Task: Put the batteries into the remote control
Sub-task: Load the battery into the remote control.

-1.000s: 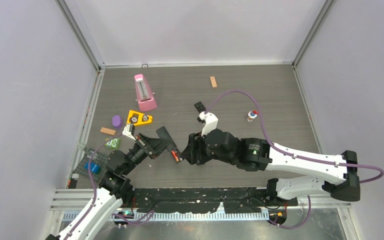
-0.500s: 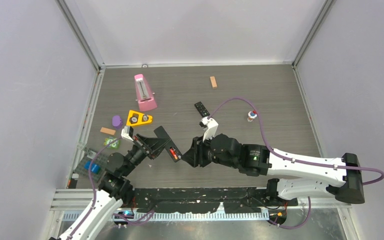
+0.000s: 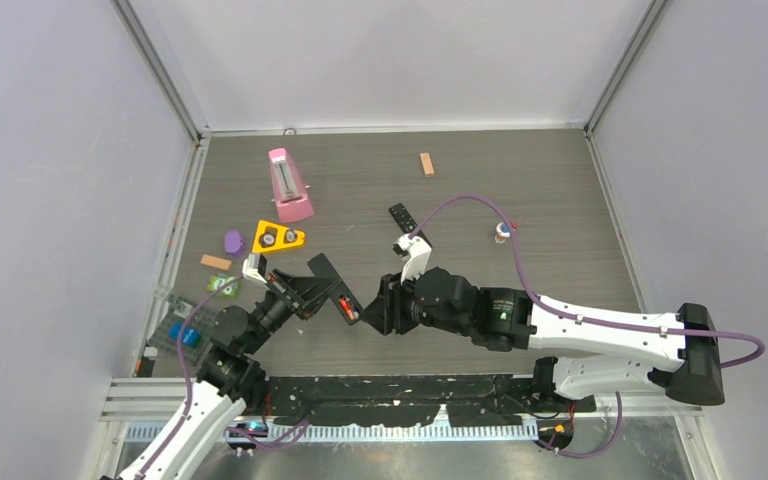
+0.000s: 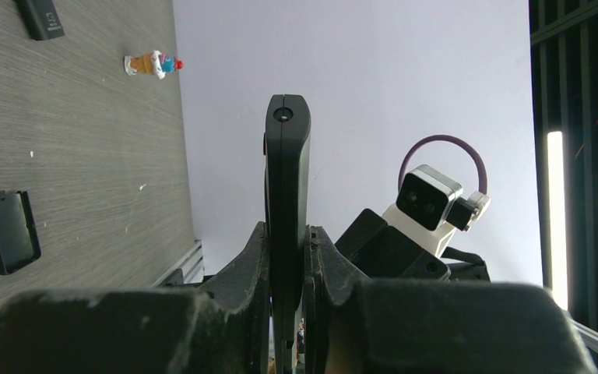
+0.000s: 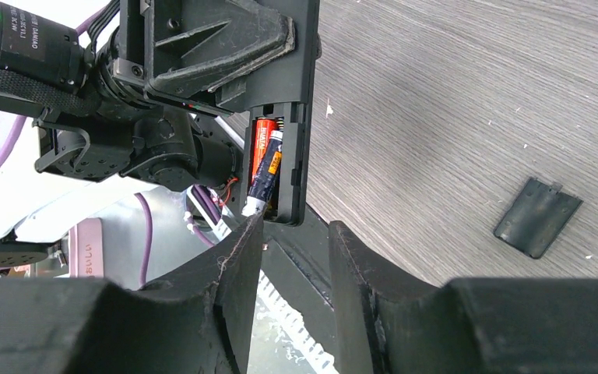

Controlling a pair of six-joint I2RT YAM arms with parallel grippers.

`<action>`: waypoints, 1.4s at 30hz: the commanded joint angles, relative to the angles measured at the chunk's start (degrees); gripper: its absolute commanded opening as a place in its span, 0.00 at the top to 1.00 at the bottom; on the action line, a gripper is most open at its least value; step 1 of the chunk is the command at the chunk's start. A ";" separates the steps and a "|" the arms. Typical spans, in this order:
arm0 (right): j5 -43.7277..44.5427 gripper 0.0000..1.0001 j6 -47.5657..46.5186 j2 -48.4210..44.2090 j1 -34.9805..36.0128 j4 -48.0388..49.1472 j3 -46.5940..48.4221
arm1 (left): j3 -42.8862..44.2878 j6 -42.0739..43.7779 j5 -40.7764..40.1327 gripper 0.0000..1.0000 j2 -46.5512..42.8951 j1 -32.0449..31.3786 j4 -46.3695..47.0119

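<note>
The left gripper (image 4: pixel 288 243) is pressed together on the remote (image 4: pixel 286 179), pinching its broad faces near the middle, so the bar stands out past the fingers and is held up off the table (image 3: pixel 560 190). The remote's back faces the right gripper (image 5: pixel 296 226), and its battery bay is uncovered. 2 cells sit in the bay. A red battery (image 5: pixel 262 134) lies along the bay's far side by the spring, and a dark battery (image 5: pixel 265 179) with an orange band slants across beside it. The dark battery's pale end points out toward the bay's open lip. The right gripper's jaws are spread, with a clear gap and nothing between them. They sit just under the end of the remote, and the slanted cell's pale end is right above one of the fingers (image 5: pixel 237 257); whether they touch cannot be told. The cover (image 5: pixel 537 216) lies flat on the table, well apart from both grippers. Farther out on the table are a black bar (image 3: pixel 401 215), a small figure (image 3: pixel 502 232) standing upright, a wooden block (image 3: pixel 426 164), a pink wedge (image 3: pixel 288 185) and a yellow block (image 3: pixel 278 237).
</note>
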 commanded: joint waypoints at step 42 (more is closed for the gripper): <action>0.58 0.51 -1.28 1.28 0.03 -0.42 3.63 | -0.28 -0.40 -0.59 1.00 -1.00 -0.13 0.66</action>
